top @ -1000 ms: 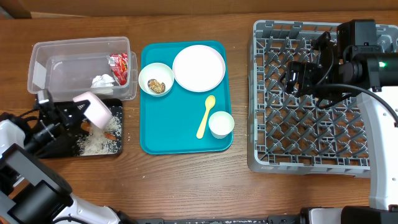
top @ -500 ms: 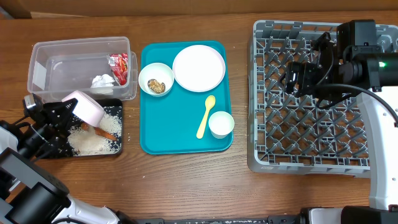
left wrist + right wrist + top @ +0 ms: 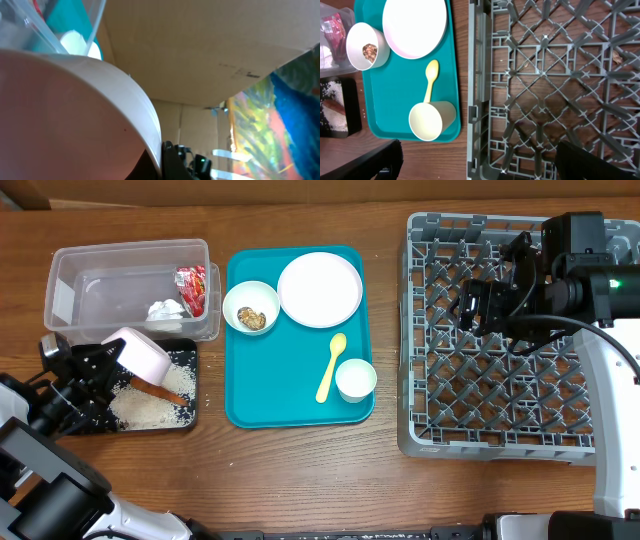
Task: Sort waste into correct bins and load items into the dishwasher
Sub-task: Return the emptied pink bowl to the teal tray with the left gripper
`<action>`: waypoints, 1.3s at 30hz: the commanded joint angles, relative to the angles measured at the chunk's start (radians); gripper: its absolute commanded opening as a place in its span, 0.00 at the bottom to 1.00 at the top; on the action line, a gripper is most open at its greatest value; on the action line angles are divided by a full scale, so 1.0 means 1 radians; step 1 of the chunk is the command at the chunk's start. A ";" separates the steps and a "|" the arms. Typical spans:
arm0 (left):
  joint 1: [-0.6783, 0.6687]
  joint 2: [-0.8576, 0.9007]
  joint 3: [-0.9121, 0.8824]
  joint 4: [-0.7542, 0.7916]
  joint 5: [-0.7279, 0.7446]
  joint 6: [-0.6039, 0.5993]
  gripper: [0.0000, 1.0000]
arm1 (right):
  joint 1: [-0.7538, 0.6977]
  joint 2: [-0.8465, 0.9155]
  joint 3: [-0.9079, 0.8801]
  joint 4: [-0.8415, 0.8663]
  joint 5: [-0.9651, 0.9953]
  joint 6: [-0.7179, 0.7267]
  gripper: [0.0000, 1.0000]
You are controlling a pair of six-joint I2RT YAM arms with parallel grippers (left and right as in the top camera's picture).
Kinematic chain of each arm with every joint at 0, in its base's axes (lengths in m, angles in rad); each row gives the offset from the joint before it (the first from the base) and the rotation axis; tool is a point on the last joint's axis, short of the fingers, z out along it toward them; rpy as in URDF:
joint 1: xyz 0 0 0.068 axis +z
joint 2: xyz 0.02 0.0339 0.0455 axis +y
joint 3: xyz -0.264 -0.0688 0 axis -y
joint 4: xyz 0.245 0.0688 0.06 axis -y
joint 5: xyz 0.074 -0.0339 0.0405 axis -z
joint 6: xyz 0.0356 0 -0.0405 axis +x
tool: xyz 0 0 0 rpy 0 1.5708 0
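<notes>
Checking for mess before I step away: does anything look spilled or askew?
The bowl in the left gripper is tipped on its side over the black tray, where rice lies loose. It looks deliberate, not a spill.

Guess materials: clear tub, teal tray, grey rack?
Clear tub: transparent plastic, glossy; contents show through its walls. Teal tray: likely moulded plastic, smooth semi-matte, uniform colour, rounded lip. Grey rack: probably injection-moulded plastic, matte, thin lattice ribs.

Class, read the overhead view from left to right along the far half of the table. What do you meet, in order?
Clear plastic tub → white bowl with brown scraps → round plate → grey dish rack.
</notes>
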 commanded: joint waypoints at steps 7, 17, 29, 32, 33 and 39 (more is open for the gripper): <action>-0.238 -0.174 0.208 -0.211 -0.017 0.394 0.04 | 0.002 0.001 0.002 0.014 -0.010 0.019 1.00; -0.813 -0.182 0.350 0.309 -0.919 -0.318 0.04 | 0.002 0.001 0.002 0.009 -0.009 0.023 1.00; -1.372 -0.024 0.314 0.354 -1.696 -0.404 0.04 | 0.002 0.001 0.002 0.013 -0.009 0.023 1.00; -1.398 0.045 0.302 0.352 -1.699 -0.404 0.04 | 0.002 0.001 0.002 0.013 -0.009 0.023 1.00; -1.401 0.070 0.302 0.356 -1.698 -0.404 0.04 | 0.002 0.001 0.002 0.013 -0.009 0.023 1.00; -1.402 0.166 0.302 0.352 -1.656 -0.362 0.04 | 0.002 0.001 0.002 0.013 -0.009 0.022 1.00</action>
